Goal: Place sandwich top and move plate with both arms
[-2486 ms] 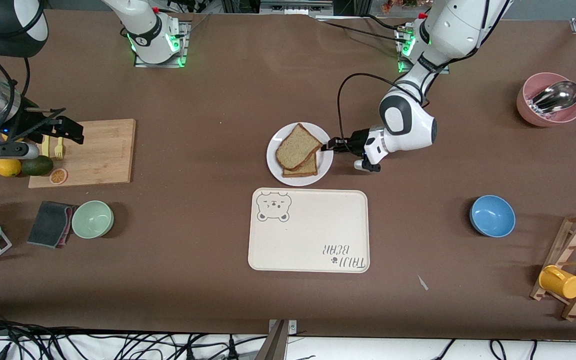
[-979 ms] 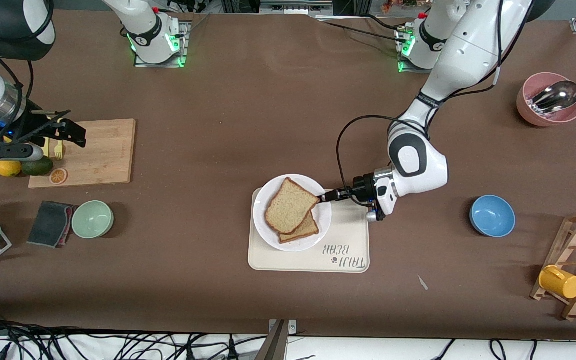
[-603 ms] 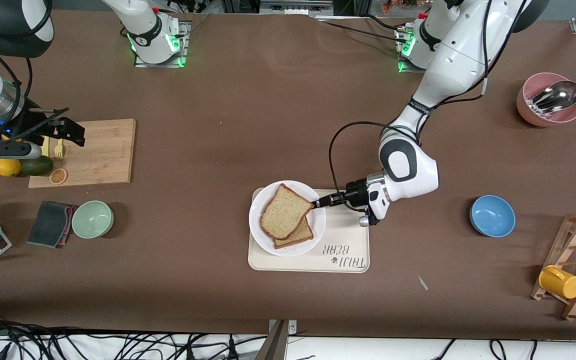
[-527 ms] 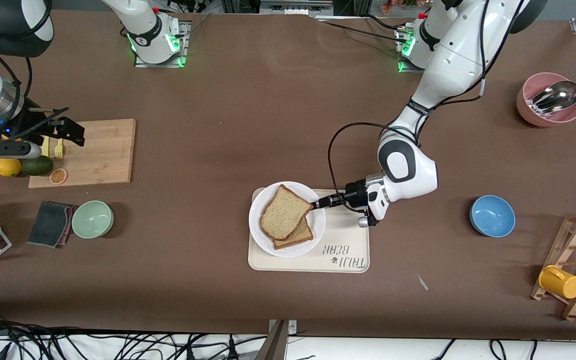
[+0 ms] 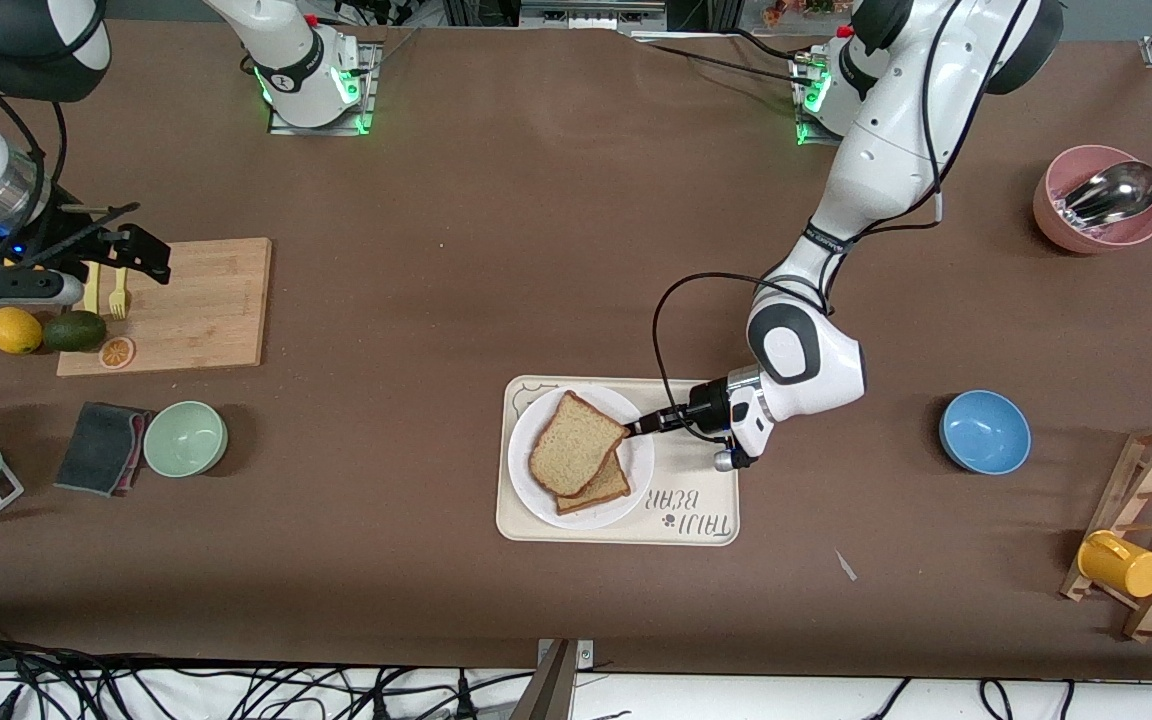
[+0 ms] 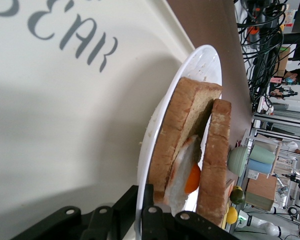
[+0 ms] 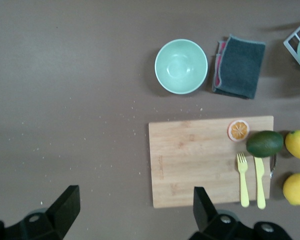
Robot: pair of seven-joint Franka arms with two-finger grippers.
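The white plate (image 5: 636, 470) is over the cream bear tray (image 5: 701, 480), low on it or just above it. The sandwich top (image 5: 574, 455), a plain brown slice, lies askew on a lower slice (image 5: 608, 487) on the plate. My left gripper (image 5: 640, 428) is shut on the plate's rim at the left arm's end. In the left wrist view the gripper (image 6: 144, 200) pinches the rim (image 6: 177, 95), with the top slice (image 6: 215, 160) over a fried egg (image 6: 191, 179). My right gripper (image 5: 136, 262) waits open and empty above the cutting board's edge; the right wrist view (image 7: 134, 207) shows it too.
The wooden cutting board (image 5: 201, 300) holds a yellow fork and knife and an orange slice, with a lemon and an avocado beside it. A green bowl (image 5: 185, 437) and a grey cloth lie nearer the camera. A blue bowl (image 5: 984, 431), a pink bowl with a ladle (image 5: 1099, 200) and a cup rack (image 5: 1151, 535) are at the left arm's end.
My left gripper has carried the plate with the sandwich from the table's middle toward the front camera to over the bear tray. The right arm has barely moved.
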